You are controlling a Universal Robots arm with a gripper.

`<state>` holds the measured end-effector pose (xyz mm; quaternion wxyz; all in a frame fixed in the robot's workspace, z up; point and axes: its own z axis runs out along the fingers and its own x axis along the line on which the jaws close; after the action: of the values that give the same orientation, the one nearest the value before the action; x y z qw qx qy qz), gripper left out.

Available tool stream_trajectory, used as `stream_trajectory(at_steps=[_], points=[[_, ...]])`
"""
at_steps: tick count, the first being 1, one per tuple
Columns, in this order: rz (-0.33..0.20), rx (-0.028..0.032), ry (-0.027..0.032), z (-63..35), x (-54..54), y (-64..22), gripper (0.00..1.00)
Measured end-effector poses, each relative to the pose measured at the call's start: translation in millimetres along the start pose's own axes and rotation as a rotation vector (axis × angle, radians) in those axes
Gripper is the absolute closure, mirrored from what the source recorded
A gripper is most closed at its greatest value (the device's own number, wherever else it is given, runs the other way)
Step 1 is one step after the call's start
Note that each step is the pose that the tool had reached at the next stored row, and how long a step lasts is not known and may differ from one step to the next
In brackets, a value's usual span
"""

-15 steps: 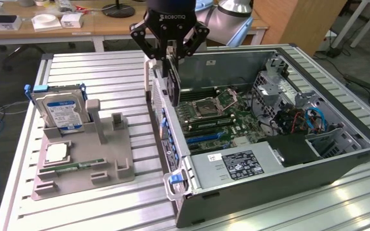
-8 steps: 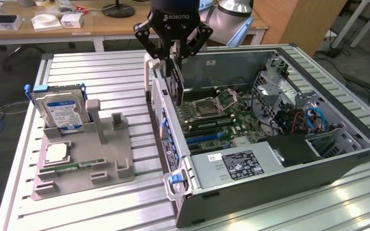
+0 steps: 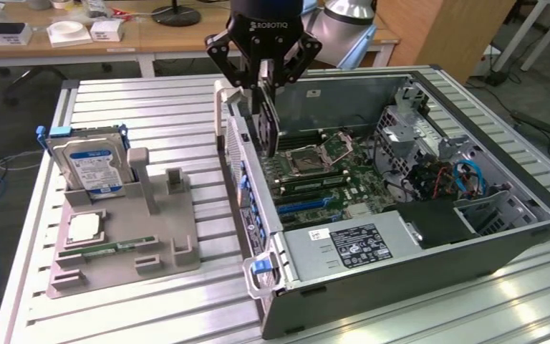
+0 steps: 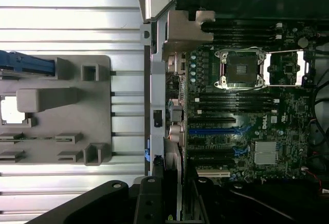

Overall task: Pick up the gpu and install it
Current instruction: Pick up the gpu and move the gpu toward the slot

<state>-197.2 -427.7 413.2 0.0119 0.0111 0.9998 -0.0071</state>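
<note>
Nearest, on the slatted metal counter (image 3: 141, 107), the open computer case (image 3: 504, 236) lies on its side. A grey parts holder (image 3: 160, 236) at its nine o'clock carries a hard drive (image 3: 89, 163). Further in, the motherboard (image 3: 337, 179) shows an empty blue slot (image 3: 304, 204). Above the case's eleven o'clock corner, the tool (image 3: 270, 75) is clamped on the top of the gpu (image 3: 268, 122). The card hangs upright over the board, not seated. The pick-up looks done and installing is in hand. Seating it, I judge, calls for the card's edge squared over a slot and a straight push down. Beyond, at twelve o'clock, wooden desks (image 3: 94, 43) line a workshop.
</note>
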Motion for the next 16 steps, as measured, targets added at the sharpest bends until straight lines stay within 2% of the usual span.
stream_trajectory(at_steps=[16], points=[[0.000,0.0000,-0.0001,0.3,-13.6,0.3,0.74]])
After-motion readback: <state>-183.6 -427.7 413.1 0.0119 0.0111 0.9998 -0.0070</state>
